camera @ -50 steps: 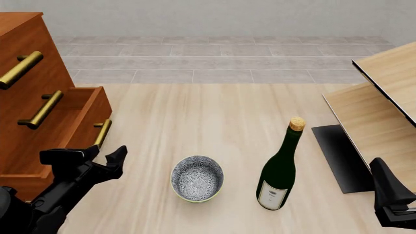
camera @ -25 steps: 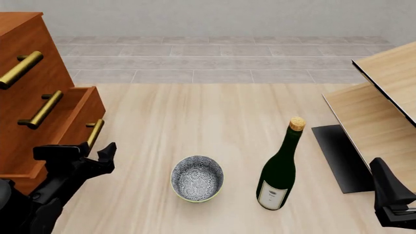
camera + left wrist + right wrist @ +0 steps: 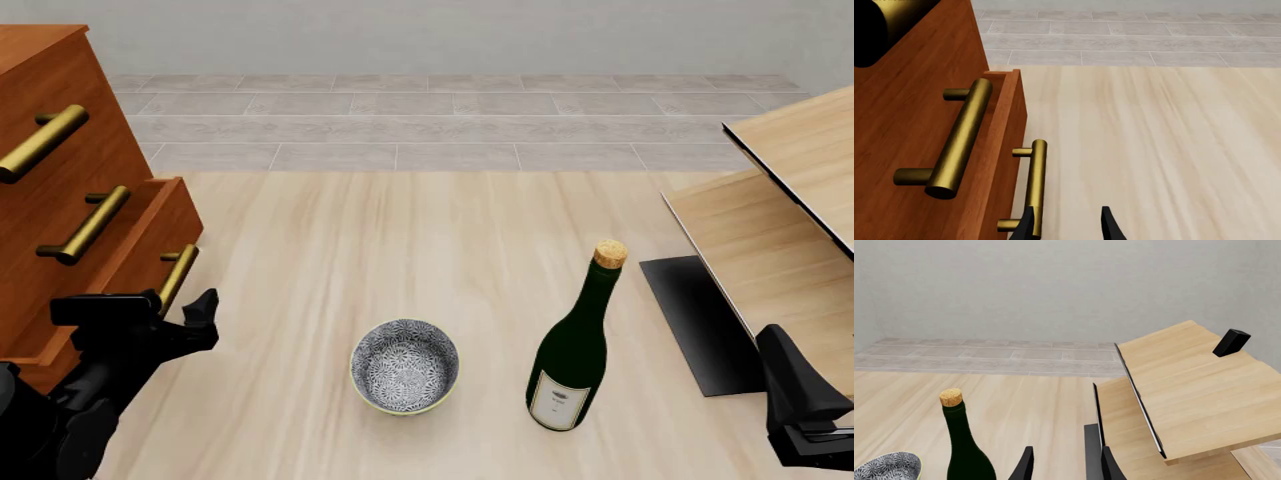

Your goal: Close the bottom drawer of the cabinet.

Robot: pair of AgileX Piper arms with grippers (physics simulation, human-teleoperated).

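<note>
Pale table point(image 3: 400, 230) – left gripper point(image 3: 1067, 225), jaws released, one fingertip at bottom drawer point(image 3: 154, 255) handle point(image 3: 1035, 185); could skid off.

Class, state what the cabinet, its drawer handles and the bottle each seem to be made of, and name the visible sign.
cabinet: looks like reddish-brown wood with a smooth finish; faint grain shows.
bottom drawer handle: probably brass-toned metal; golden with a soft sheen.
bottle: likely dark green glass, glossy, with a cork-coloured stopper.

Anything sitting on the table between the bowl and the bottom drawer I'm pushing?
No object: the front view shows only the left gripper there, at the bottom drawer's handle; toward the bowl it's bare table.
</note>
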